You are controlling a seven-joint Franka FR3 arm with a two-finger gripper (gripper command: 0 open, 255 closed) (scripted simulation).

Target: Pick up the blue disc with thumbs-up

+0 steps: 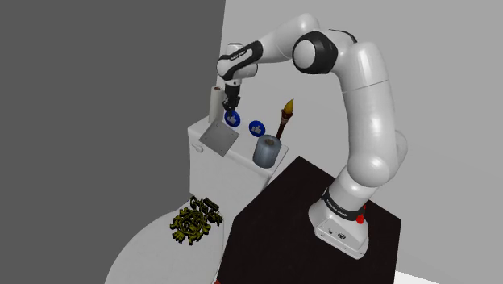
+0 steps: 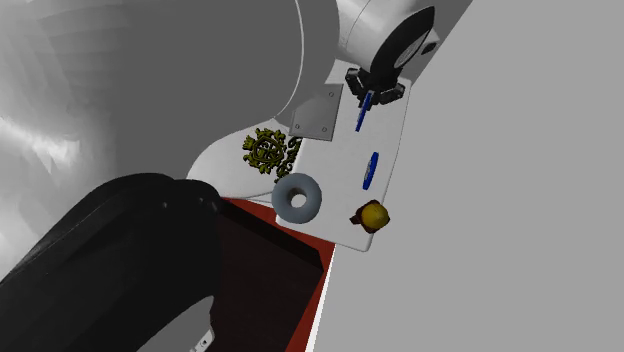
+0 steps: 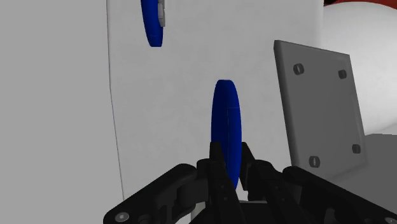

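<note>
While I watch shoulder view, yellow tangled ornament (image 1: 195,219) sits lower left; grey square plate (image 1: 218,137) near centre; just right, black two-finger gripper (image 1: 231,107) clamped on thumbs-up blue round disc (image 1: 234,119), over white ledge (image 1: 200,129); second blue disc (image 1: 257,127) further right, then grey roll (image 1: 265,151).

A white slab (image 2: 335,165) carries most of it. A grey square plate (image 1: 218,139) with a screw in each corner stands tilted at the slab's front edge. A grey roll (image 1: 265,151) lies at the same edge, near the corner next to the stand. A brown brush (image 1: 284,119) with a yellow tip stands at the back corner there. A loose blue disc (image 1: 257,127) stands on edge along the back edge. A white cylinder (image 1: 215,100) stands upright at the far end. Below the slab, a yellow ornament (image 1: 195,219) lies on a rounded white surface.
</note>
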